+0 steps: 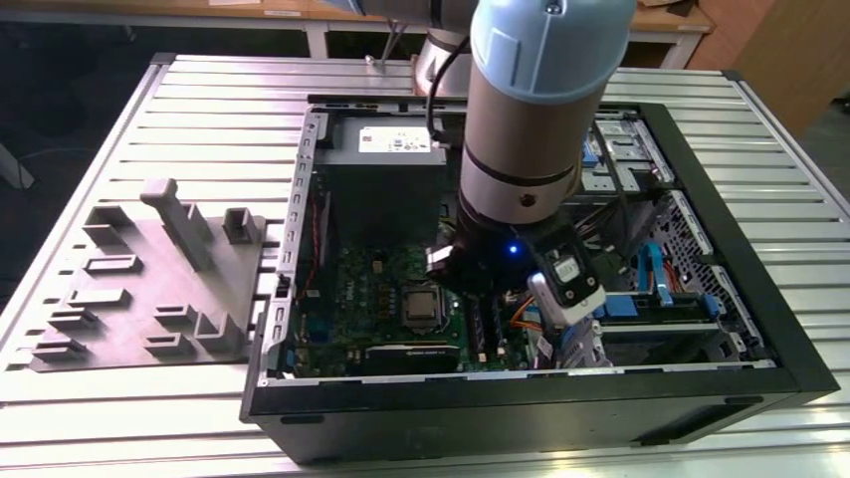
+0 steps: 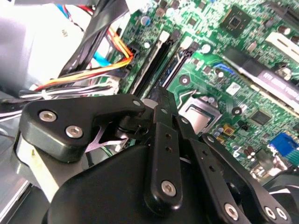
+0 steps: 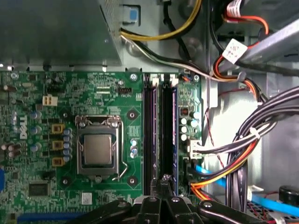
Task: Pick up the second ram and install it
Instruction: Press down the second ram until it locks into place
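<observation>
1. The black metal computer case (image 1: 743,329) lies open on a ribbed metal table (image 1: 226,119), and the arm reaches inside it.
2. The green motherboard (image 3: 46,93) lies under the jaws, with a square silver CPU (image 3: 98,149) beside them.
3. The gripper (image 3: 164,179) looks closed with nothing between its black fingers; its tip stands over two long black slots (image 3: 159,135).
4. The second ram seems seated in one slot; I cannot tell surely.

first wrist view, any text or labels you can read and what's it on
Motherboard: fine white print and a maker's logo, too small to quote.
White tag on the cables: marks, blurred.
Small white sticker on the board: unreadable.
</observation>
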You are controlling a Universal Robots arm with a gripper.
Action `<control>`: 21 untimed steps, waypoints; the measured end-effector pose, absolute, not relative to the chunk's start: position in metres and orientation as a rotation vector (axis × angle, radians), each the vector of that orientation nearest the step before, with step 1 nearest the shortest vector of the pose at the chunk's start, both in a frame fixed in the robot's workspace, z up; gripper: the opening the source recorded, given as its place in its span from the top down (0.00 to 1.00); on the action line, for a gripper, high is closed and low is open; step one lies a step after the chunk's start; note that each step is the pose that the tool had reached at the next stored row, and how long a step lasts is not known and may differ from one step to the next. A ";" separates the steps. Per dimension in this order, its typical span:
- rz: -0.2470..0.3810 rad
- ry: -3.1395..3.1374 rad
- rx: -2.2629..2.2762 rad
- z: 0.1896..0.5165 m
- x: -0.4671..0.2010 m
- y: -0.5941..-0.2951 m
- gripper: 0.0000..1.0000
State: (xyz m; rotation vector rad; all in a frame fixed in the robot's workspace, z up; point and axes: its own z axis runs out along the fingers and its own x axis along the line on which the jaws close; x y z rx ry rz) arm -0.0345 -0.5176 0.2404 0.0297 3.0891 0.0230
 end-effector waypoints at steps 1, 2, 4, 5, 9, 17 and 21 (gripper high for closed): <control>0.021 3.089 0.030 0.240 -0.034 -0.518 0.90; 0.018 3.089 0.030 0.240 -0.034 -0.519 0.90; 0.013 3.089 0.029 0.239 -0.034 -0.520 0.90; 0.012 3.089 0.030 0.238 -0.034 -0.521 0.90; 0.007 3.089 0.029 0.237 -0.034 -0.522 0.90; 0.004 3.089 0.029 0.231 -0.034 -0.522 0.90; 0.004 3.089 0.029 0.228 -0.035 -0.522 0.90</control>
